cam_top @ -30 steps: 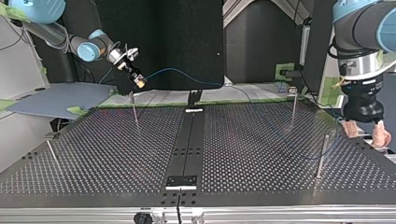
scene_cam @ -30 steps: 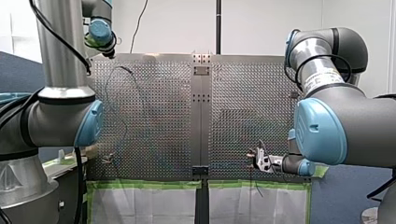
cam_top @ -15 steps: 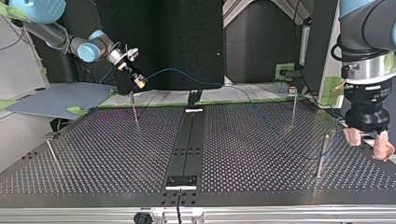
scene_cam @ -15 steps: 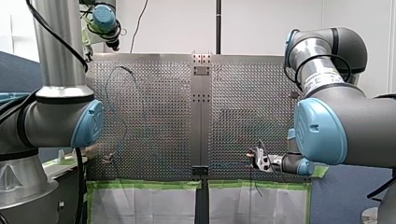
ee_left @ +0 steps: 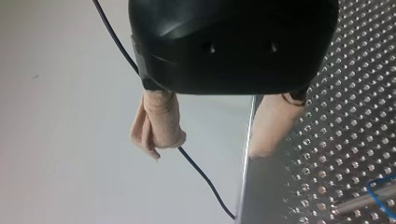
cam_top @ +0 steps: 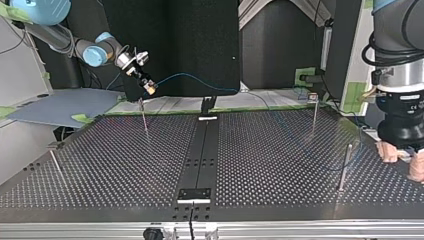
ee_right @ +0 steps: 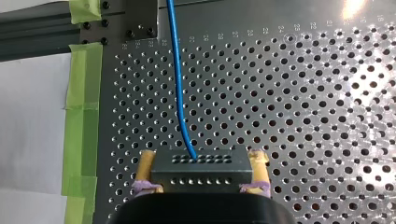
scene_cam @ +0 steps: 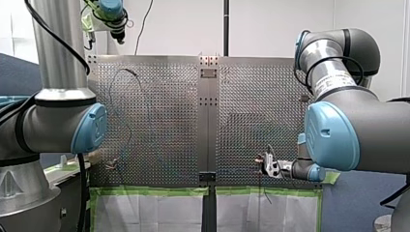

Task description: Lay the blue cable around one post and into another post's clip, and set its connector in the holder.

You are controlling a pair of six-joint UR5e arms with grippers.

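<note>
right gripper [ee_right: 200, 161]: we pinch the dark perforated connector block [ee_right: 201, 173] on the thin blue cable [ee_right: 178, 84]
left gripper [ee_left: 210, 145]: our beige pads [ee_left: 159, 121] spread

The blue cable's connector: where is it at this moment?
The connector sits clamped in my right gripper, at the top view's left, just above the top of a thin post.

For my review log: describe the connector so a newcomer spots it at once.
In the top view, my right arm enters at upper left; look at its pincer. The connector is the dark block with rows of holes clamped between the yellow pads, the only piece the blue cable grows from.
</note>
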